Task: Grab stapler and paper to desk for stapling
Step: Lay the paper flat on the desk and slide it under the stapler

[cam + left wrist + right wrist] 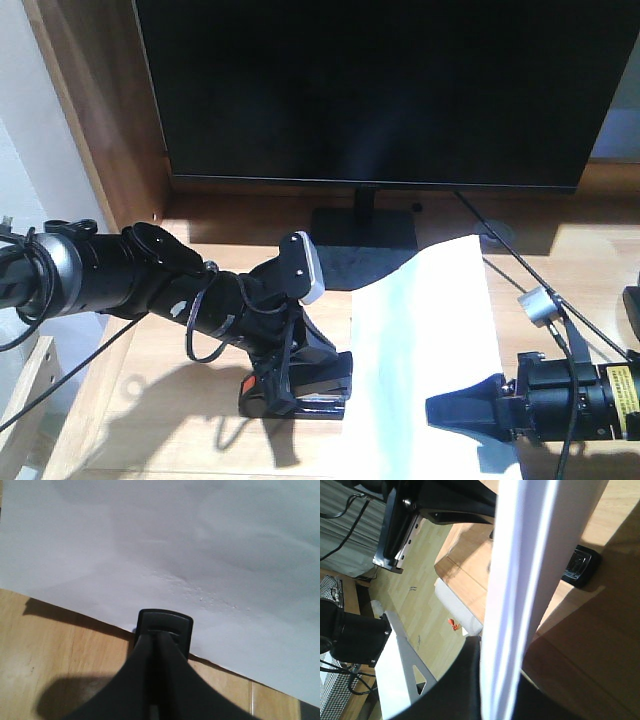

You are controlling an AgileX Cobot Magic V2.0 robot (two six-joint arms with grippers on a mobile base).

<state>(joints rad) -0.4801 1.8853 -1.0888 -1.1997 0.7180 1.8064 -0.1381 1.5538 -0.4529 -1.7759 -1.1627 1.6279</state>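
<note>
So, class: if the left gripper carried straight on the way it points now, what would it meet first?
The paper. The left gripper is shut on the stapler, whose front end sits at the sheet's edge, so the stapler would probably slide onto or push the paper; the height between them is unclear.

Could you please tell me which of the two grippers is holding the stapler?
The left gripper: it is closed on the black stapler, whereas the right gripper pinches the white paper beside it.

Left pincer (290,378) is clamped on the stapler (325,378) near the left front edge of the counter (165,355). Right pincer (450,410) pinches the paper (420,320), whose left edge sits just beside the stapler.
</note>
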